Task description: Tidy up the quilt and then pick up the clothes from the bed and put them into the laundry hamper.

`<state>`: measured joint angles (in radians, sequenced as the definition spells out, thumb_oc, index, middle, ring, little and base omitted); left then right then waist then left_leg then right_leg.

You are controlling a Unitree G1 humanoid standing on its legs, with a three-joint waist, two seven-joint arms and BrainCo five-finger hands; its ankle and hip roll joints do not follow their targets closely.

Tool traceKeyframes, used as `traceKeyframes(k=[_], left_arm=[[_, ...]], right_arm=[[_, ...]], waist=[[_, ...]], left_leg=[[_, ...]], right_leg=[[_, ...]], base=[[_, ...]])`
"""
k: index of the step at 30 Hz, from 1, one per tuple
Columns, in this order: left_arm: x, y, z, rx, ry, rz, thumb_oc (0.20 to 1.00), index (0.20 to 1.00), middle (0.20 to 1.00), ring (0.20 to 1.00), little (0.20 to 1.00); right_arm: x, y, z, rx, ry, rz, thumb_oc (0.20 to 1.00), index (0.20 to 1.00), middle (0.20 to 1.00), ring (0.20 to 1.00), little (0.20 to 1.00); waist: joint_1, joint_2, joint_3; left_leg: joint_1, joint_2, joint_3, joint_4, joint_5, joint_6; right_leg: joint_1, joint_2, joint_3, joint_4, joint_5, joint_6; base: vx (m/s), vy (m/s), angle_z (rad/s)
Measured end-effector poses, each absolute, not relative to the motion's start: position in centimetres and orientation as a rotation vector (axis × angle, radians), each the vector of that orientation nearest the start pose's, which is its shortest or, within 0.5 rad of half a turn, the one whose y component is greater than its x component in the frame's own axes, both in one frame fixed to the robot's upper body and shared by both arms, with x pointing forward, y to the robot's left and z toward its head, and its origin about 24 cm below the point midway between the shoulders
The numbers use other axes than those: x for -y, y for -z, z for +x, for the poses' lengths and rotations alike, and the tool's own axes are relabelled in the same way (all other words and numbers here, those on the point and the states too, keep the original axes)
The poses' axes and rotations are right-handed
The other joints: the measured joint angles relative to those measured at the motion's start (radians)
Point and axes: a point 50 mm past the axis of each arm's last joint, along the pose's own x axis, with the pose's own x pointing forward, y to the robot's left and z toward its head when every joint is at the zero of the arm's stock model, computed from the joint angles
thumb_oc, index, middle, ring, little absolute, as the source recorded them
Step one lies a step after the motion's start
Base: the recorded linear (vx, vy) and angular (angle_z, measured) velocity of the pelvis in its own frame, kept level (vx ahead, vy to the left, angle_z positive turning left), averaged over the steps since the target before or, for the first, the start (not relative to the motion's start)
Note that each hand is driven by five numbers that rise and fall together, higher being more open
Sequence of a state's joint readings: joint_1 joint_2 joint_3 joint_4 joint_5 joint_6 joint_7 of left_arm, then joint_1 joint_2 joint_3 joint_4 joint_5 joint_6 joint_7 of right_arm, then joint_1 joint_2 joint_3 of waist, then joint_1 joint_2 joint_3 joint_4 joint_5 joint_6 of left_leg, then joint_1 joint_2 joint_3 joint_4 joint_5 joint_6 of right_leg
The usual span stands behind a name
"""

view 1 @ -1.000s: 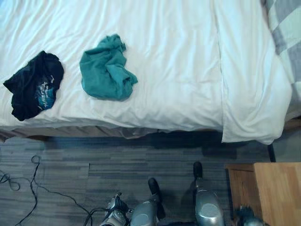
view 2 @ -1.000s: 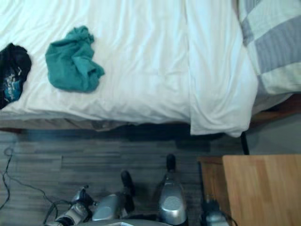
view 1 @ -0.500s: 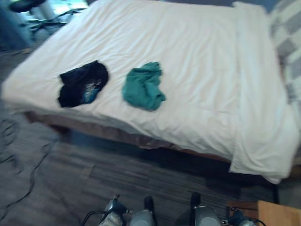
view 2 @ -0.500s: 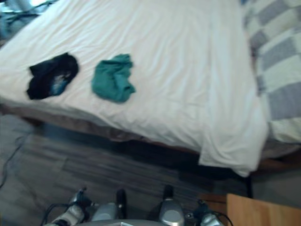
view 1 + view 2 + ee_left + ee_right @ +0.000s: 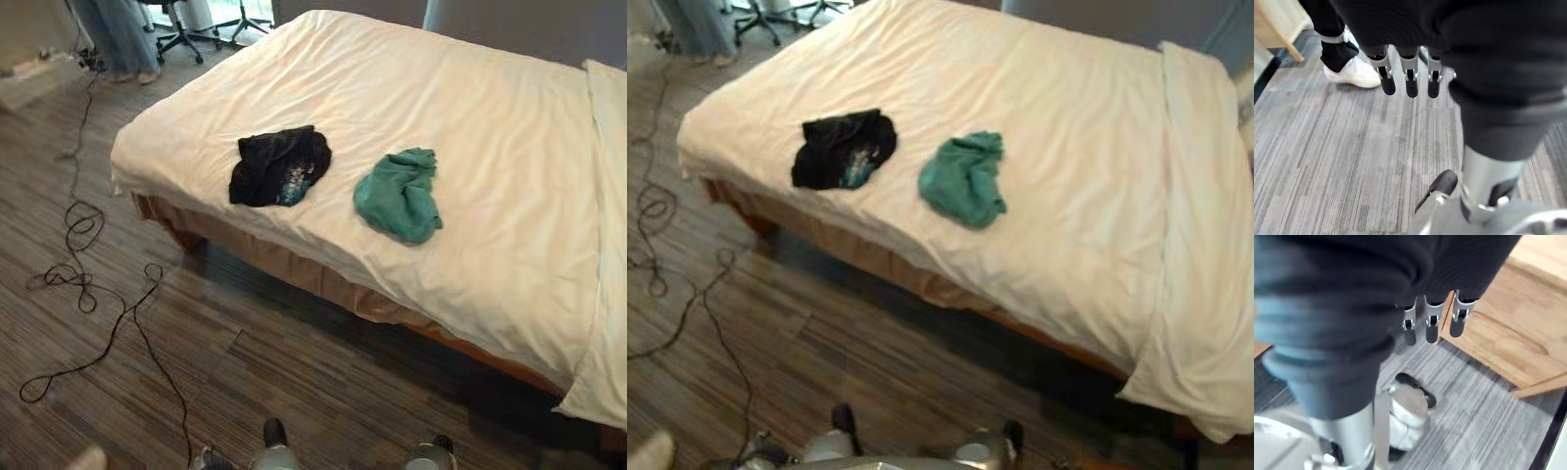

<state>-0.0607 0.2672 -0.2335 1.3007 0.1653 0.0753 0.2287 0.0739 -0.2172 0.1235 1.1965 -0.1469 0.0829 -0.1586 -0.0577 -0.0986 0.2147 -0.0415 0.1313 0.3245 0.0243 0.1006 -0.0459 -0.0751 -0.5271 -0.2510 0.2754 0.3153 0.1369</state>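
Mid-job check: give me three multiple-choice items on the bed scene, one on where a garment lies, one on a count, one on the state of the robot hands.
1. Where is the crumpled teal garment?
A. On the floor
B. On the white quilt, beside the black printed garment
C. In a robot hand

2. How many loose garments lie on the quilt?
A. One
B. Two
C. Four

3. What are the robot hands doing?
A. Both hang empty over the floor, fingers relaxed
B. The left grips the quilt
C. The right holds a garment

Answers:
1 B: the teal garment lies on the quilt, apart from the black one, nearer the bed's folded-over end.
2 B: one black, one teal.
3 A: the left robot hand and right robot hand hold nothing in their wrist views.
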Motion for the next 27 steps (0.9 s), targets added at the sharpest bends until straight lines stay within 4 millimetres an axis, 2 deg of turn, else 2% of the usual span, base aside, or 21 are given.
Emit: traceKeyframes(k=[2, 3, 4, 5, 6, 7, 9, 10, 12, 13, 14, 15, 16, 17, 18, 19, 20, 21, 22, 25, 27], left_arm=[[-25.0, 15.4, 10.7, -1.219, -0.049, 0.701, 1.000, 1.000, 1.000, 1.000, 1.000], [-25.1, 15.2, 11.5, -1.201, -0.019, 0.726, 1.000, 1.000, 1.000, 1.000, 1.000], [-25.2, 15.0, 11.9, -1.192, -0.007, 0.739, 1.000, 1.000, 1.000, 1.000, 1.000], [-25.7, 14.8, 12.3, -1.190, 0.003, 0.763, 1.000, 1.000, 1.000, 1.000, 1.000], [-25.7, 14.8, 12.3, -1.196, 0.015, 0.770, 1.000, 1.000, 1.000, 1.000, 1.000], [-25.0, 15.1, 11.9, -1.218, 0.029, 0.743, 1.000, 1.000, 1.000, 1.000, 1.000], [-24.6, 15.5, 11.1, -1.240, 0.053, 0.735, 1.000, 1.000, 1.000, 1.000, 1.000], [-24.1, 15.8, 10.5, -1.251, 0.073, 0.732, 1.000, 1.000, 1.000, 1.000, 1.000], [-23.7, 16.2, 9.2, -1.272, 0.098, 0.730, 1.000, 1.000, 1.000, 1.000, 1.000], [-24.3, 16.1, 8.9, -1.274, 0.084, 0.732, 1.000, 1.000, 1.000, 1.000, 1.000], [-24.8, 15.8, 9.3, -1.265, 0.071, 0.753, 1.000, 1.000, 1.000, 1.000, 1.000], [-24.6, 16.0, 8.6, -1.289, 0.069, 0.757, 1.000, 1.000, 1.000, 1.000, 1.000], [-24.1, 16.1, 8.6, -1.288, 0.079, 0.770, 1.000, 1.000, 1.000, 1.000, 1.000], [-23.7, 16.2, 8.9, -1.272, 0.081, 0.774, 1.000, 1.000, 1.000, 1.000, 1.000], [-23.2, 15.8, 10.5, -1.202, 0.079, 0.792, 1.000, 1.000, 1.000, 1.000, 1.000], [-23.3, 15.6, 11.0, -1.176, 0.080, 0.819, 1.000, 1.000, 1.000, 1.000, 1.000], [-22.0, 15.7, 11.5, -1.134, 0.094, 0.805, 1.000, 1.000, 1.000, 1.000, 1.000], [-22.3, 14.9, 13.7, -1.059, 0.073, 0.822, 1.000, 1.000, 1.000, 1.000, 1.000], [-21.5, 14.8, 14.6, -1.031, 0.082, 0.811, 1.000, 1.000, 1.000, 1.000, 1.000], [-20.4, 14.2, 16.5, -0.941, 0.108, 0.818, 1.000, 1.000, 1.000, 1.000, 1.000], [-19.2, 14.2, 16.8, -0.921, 0.150, 0.825, 1.000, 1.000, 1.000, 1.000, 1.000]], right_arm=[[23.9, 16.5, 5.8, -1.328, 0.096, -0.494, 1.000, 1.000, 1.000, 1.000, 1.000], [23.6, 16.5, 6.3, -1.314, 0.092, -0.470, 1.000, 1.000, 1.000, 1.000, 1.000], [23.3, 16.5, 6.8, -1.300, 0.094, -0.456, 1.000, 1.000, 1.000, 1.000, 1.000], [22.6, 16.5, 7.6, -1.276, 0.072, -0.453, 1.000, 1.000, 1.000, 1.000, 1.000], [22.5, 16.5, 7.8, -1.271, 0.061, -0.456, 1.000, 1.000, 1.000, 1.000, 1.000], [22.4, 16.3, 8.9, -1.238, 0.045, -0.469, 1.000, 1.000, 1.000, 1.000, 1.000], [22.4, 16.2, 9.1, -1.222, 0.037, -0.477, 1.000, 1.000, 1.000, 1.000, 1.000], [22.6, 16.2, 8.9, -1.231, 0.043, -0.479, 1.000, 1.000, 1.000, 1.000, 1.000], [23.1, 16.3, 8.3, -1.263, 0.049, -0.484, 1.000, 1.000, 1.000, 1.000, 1.000], [22.8, 16.6, 7.6, -1.297, 0.047, -0.468, 1.000, 1.000, 1.000, 1.000, 1.000], [22.7, 16.7, 7.3, -1.319, 0.034, -0.466, 1.000, 1.000, 1.000, 1.000, 1.000], [23.6, 16.4, 8.1, -1.312, 0.043, -0.507, 1.000, 1.000, 1.000, 1.000, 1.000], [24.2, 16.1, 8.8, -1.290, 0.068, -0.521, 1.000, 1.000, 1.000, 1.000, 1.000], [24.7, 15.8, 9.4, -1.273, 0.089, -0.535, 1.000, 1.000, 1.000, 1.000, 1.000], [24.9, 15.5, 10.5, -1.231, 0.102, -0.557, 1.000, 1.000, 1.000, 1.000, 1.000], [25.0, 15.2, 11.4, -1.204, 0.107, -0.563, 1.000, 1.000, 1.000, 1.000, 1.000], [26.2, 14.4, 12.6, -1.162, 0.124, -0.603, 1.000, 1.000, 1.000, 1.000, 1.000], [26.0, 14.0, 13.4, -1.107, 0.110, -0.620, 1.000, 1.000, 1.000, 1.000, 1.000], [26.5, 13.7, 13.7, -1.096, 0.122, -0.640, 1.000, 1.000, 1.000, 1.000, 1.000], [26.5, 13.2, 14.9, -1.054, 0.110, -0.672, 1.000, 1.000, 1.000, 1.000, 1.000], [26.1, 13.6, 14.1, -1.074, 0.076, -0.696, 1.000, 1.000, 1.000, 1.000, 1.000]], waist=[[-0.003, 0.018, 0.005], [-0.021, 0.039, 0.007], [-0.029, 0.046, 0.012], [-0.042, 0.045, 0.023], [-0.050, 0.044, 0.027], [-0.077, 0.038, 0.042], [-0.111, 0.053, 0.051], [-0.128, 0.052, 0.054], [-0.111, 0.083, 0.061], [-0.083, 0.060, 0.063], [-0.070, 0.031, 0.078], [-0.061, 0.045, 0.082], [-0.060, 0.063, 0.080], [-0.060, 0.071, 0.078], [-0.053, 0.069, 0.077], [-0.046, 0.080, 0.075], [-0.048, 0.162, 0.056], [-0.074, 0.162, 0.055], [-0.087, 0.195, 0.058], [-0.057, 0.169, 0.038], [-0.072, 0.162, 0.031]], left_leg=[[0.018, 0.000, -0.010, -0.043, -0.010, 0.035], [0.048, 0.003, -0.028, -0.109, 0.008, 0.059], [0.044, 0.011, -0.033, -0.114, 0.008, 0.063], [0.045, 0.012, -0.031, -0.114, 0.000, 0.074], [0.045, 0.006, -0.029, -0.114, 0.000, 0.074], [0.060, -0.042, -0.023, -0.113, -0.022, 0.092], [0.079, -0.067, -0.015, -0.113, -0.038, 0.097], [0.112, -0.096, -0.007, -0.113, -0.043, 0.096], [0.136, -0.104, 0.015, -0.062, -0.100, 0.054], [0.079, -0.087, 0.019, 0.190, -0.145, -0.105], [-0.014, -0.058, 0.016, 0.431, -0.156, -0.185], [-0.139, 0.019, 0.000, 0.675, -0.147, -0.199], [-0.165, 0.053, -0.002, 0.700, -0.150, -0.191], [-0.172, 0.073, 0.007, 0.679, -0.149, -0.184], [-0.154, 0.101, 0.015, 0.608, -0.131, -0.174], [-0.131, 0.113, -0.007, 0.505, -0.129, -0.155], [-0.088, 0.168, -0.083, 0.217, -0.115, -0.150], [-0.070, 0.188, -0.149, 0.070, -0.088, -0.171], [-0.068, 0.211, -0.226, -0.015, -0.070, -0.153], [-0.037, 0.153, -0.306, -0.046, -0.055, -0.109], [-0.007, 0.123, -0.279, -0.056, -0.030, -0.104]], right_leg=[[-0.070, 0.046, 0.065, 0.104, -0.102, 0.040], [-0.109, 0.209, 0.130, 0.140, -0.266, 0.044], [-0.119, 0.288, 0.173, 0.130, -0.315, 0.044], [-0.147, 0.391, 0.180, 0.104, -0.367, 0.005], [-0.160, 0.420, 0.139, 0.082, -0.375, -0.008], [-0.203, 0.448, -0.010, 0.059, -0.383, -0.026], [-0.216, 0.465, -0.081, 0.019, -0.385, -0.037], [-0.195, 0.448, -0.107, -0.020, -0.383, -0.035], [-0.178, 0.430, -0.123, 0.053, -0.424, -0.102], [-0.134, 0.409, -0.121, 0.049, -0.439, -0.145], [-0.111, 0.380, -0.116, 0.034, -0.393, -0.196], [-0.078, 0.409, -0.073, -0.002, -0.382, -0.210], [-0.041, 0.434, -0.051, -0.061, -0.363, -0.178], [0.000, 0.454, -0.041, -0.132, -0.352, -0.162], [0.057, 0.457, -0.048, -0.215, -0.326, -0.119], [0.066, 0.457, -0.052, -0.223, -0.337, -0.055], [-0.019, 0.483, -0.038, -0.035, -0.434, -0.116], [-0.029, 0.451, 0.050, 0.024, -0.443, -0.144], [-0.013, 0.478, 0.063, 0.011, -0.448, -0.119], [-0.014, 0.468, 0.174, -0.011, -0.416, -0.114], [0.045, 0.454, 0.198, -0.065, -0.400, -0.090]], base=[[0.24, 0.391, 0.17], [0.34, 0.440, 0.27], [0.24, 0.284, 0.32], [0.34, 0.227, 0.12], [0.44, 0.250, 0.04], [0.38, 0.236, -0.03], [0.24, 0.091, 0.20], [0.41, 0.118, 0.28], [0.28, 0.112, 0.00], [0.12, 0.072, -0.21], [0.18, 0.204, -0.47], [0.14, 0.168, -0.65], [0.23, 0.368, -0.72], [0.23, 0.543, -1.02], [0.33, 0.765, -1.14], [0.36, 0.816, -1.59], [0.31, 0.660, -1.14], [0.21, 0.437, -0.75], [0.30, 0.593, -0.45], [0.26, 0.594, -1.08], [0.13, 0.528, -0.67]])
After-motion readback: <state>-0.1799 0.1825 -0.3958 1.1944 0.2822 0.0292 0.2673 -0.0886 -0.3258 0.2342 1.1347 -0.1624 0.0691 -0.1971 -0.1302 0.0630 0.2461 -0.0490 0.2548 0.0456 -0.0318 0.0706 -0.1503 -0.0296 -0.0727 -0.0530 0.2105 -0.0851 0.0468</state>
